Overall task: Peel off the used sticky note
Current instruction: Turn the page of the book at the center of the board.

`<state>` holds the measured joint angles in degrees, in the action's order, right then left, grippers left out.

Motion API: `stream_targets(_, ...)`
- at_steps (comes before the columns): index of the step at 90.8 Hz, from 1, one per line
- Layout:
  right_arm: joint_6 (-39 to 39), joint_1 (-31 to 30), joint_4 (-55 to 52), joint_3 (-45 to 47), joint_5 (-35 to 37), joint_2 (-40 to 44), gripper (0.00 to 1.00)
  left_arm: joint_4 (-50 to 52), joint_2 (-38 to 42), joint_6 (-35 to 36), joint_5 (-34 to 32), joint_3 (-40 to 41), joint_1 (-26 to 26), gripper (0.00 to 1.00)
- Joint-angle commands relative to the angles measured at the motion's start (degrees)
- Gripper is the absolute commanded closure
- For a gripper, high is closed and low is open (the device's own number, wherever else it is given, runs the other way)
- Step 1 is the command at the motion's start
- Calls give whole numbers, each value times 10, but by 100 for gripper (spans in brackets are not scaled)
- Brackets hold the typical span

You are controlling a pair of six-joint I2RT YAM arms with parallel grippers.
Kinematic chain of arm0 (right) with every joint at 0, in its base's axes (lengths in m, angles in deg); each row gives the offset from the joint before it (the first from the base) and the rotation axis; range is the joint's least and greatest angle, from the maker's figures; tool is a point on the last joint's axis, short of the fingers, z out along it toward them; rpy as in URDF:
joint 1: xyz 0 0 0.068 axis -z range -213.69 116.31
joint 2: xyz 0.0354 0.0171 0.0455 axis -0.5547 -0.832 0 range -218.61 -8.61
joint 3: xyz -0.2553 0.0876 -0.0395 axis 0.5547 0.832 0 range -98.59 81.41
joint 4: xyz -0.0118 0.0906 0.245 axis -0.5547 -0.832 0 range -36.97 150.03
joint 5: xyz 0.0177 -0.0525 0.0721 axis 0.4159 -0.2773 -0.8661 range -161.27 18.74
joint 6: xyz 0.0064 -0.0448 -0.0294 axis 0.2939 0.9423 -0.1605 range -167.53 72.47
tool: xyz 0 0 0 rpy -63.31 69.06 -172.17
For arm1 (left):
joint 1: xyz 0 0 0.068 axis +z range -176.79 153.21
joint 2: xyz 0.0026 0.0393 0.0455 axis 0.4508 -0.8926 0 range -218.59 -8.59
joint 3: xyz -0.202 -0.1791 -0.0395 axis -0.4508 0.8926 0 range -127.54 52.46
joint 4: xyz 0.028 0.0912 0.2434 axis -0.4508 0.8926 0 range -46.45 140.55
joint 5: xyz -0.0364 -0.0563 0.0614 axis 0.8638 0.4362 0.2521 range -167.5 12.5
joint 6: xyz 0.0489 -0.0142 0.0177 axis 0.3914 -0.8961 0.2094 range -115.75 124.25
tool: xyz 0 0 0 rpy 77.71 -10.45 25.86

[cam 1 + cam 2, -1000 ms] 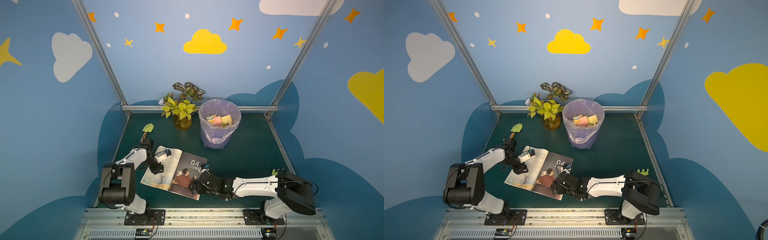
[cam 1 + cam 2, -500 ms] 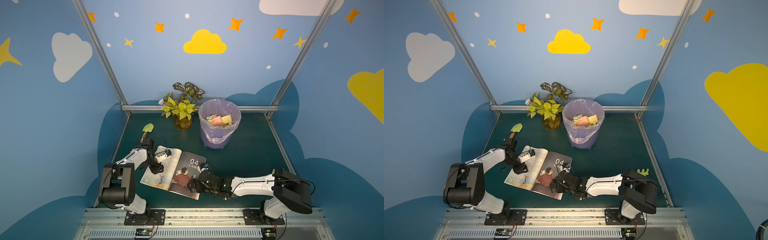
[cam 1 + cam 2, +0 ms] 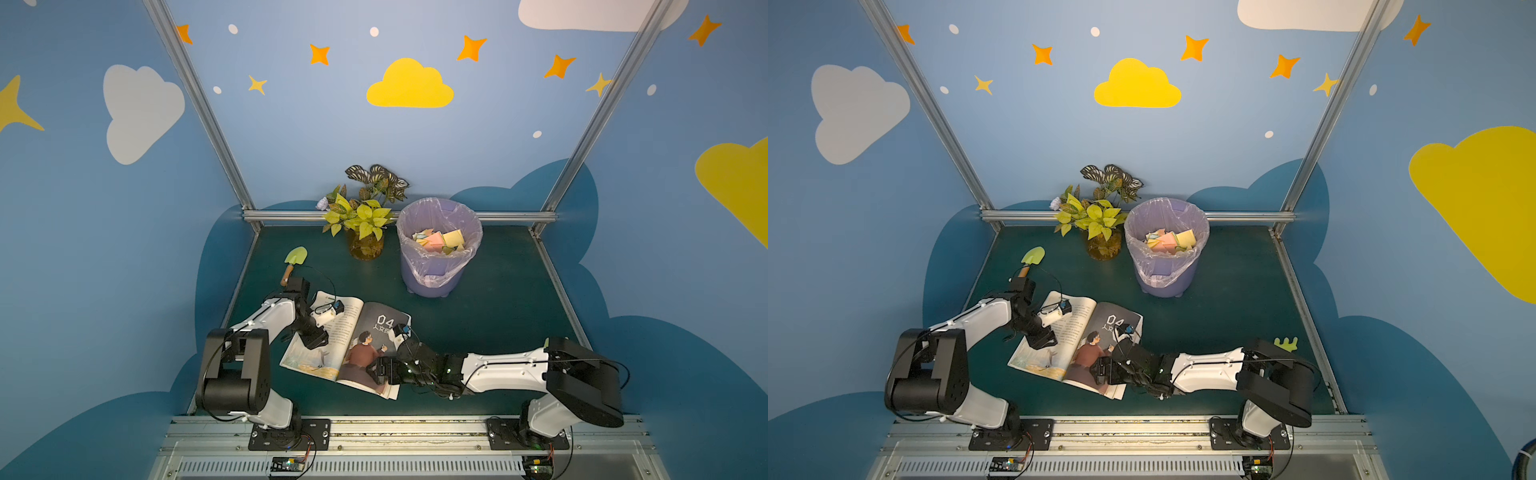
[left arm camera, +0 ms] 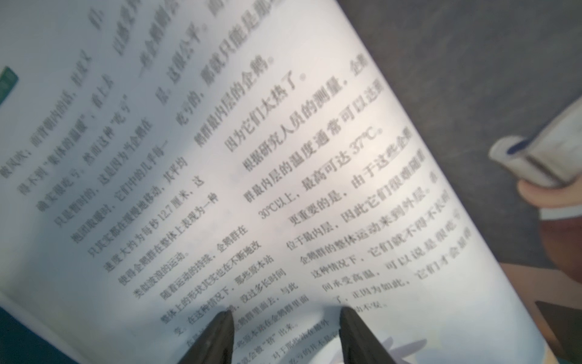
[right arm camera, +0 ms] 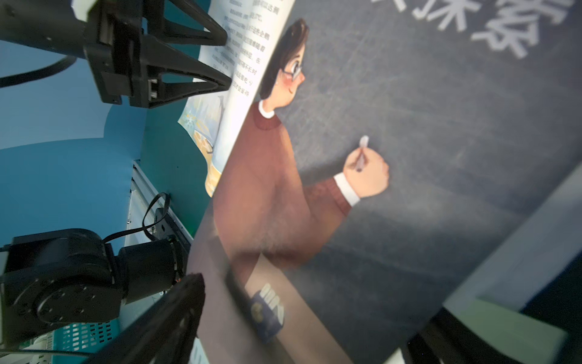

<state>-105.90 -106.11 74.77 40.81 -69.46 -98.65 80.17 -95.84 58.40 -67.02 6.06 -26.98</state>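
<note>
I have the left arm [image 3: 270, 316] low over the book [image 3: 311, 359], left claw [image 4: 285, 310] half spread, tips on the text page, gripping nothing. The right arm [image 3: 503, 370] lies flat, right claw [image 3: 376, 370] gaping at the picture page's right edge. I see the sticky note [image 5: 510, 327] only as a blurred green slip under that page.

At the back of the dark green table [image 3: 498, 307] a leafy plant [image 3: 365, 218] stands in an amber glass pot [image 3: 365, 249]. Just beside it, a lilac bin [image 3: 432, 278] lined with a clear bag holds coloured paper squares [image 3: 440, 240]. A small trowel [image 3: 296, 257] with a pale green blade and a wooden handle lies near the table's left edge. A little green toy [image 3: 1286, 343] lies by the right edge. The blue walls [image 3: 311, 137] carry a yellow cloud [image 3: 409, 87] and orange stars [image 3: 471, 48].
</note>
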Motion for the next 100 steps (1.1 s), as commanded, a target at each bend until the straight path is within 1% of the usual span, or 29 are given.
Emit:
stream_targets(1,17,-7,2,-31,-2,5,4,18,15,2,9,4,-3,42)
stream_targets(24,41,-13,-35,-94,-14,-21,4,52,49,9,33,-5,4,42)
stream_targets(30,51,-13,-50,-123,-20,-35,4,73,65,13,67,-15,17,42)
stream_targets(35,59,-14,-65,-153,-28,-56,4,91,81,16,88,-29,38,42)
stream_targets(40,70,-13,-89,-193,-35,-77,4,114,96,23,117,-47,71,42)
stream_targets(46,89,-14,-126,-253,-45,-110,4,137,109,31,146,-77,115,42)
stream_targets(52,105,-14,-164,-319,-57,-145,4,152,116,38,159,-98,151,42)
stream_targets(60,127,-16,-207,-397,-75,-184,4,174,123,48,176,-122,188,42)
stream_targets(68,142,-17,-238,-443,-84,-203,4,193,130,53,195,-136,209,42)
stream_targets(76,151,-18,-237,-429,-81,-179,4,200,140,55,204,-133,210,41)
stream_targets(90,140,-13,-218,-330,-47,-90,4,199,171,53,232,-125,205,41)
stream_targets(100,129,-9,-219,-276,-19,-43,4,201,184,43,235,-130,187,41)
